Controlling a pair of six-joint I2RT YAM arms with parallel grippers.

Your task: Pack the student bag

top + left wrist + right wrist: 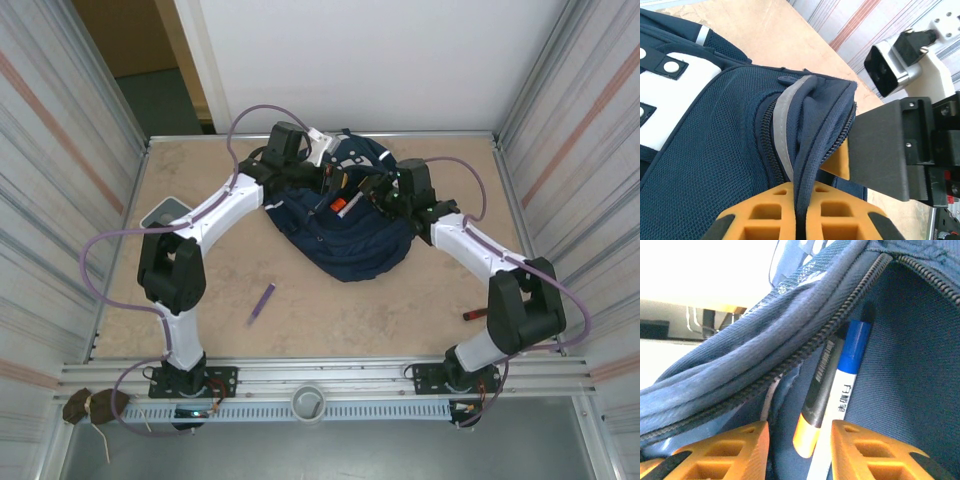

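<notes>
Student bag [350, 245] lies far-mid on table [330, 310], btwn both arms. L gripper [801, 212] clamps its zip-edge fabric. R gripper [800, 450] is inside the opening, jaws apart, two markers [822, 375] btwn them w/ a gap. Both arms reach inward, elbows out.

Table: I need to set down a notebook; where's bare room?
Bare tan table lies on the near side of the large navy fabric backpack, between the thin purple pen and the dark red pen. Crowded over the backpack, where left gripper and right gripper meet.
</notes>
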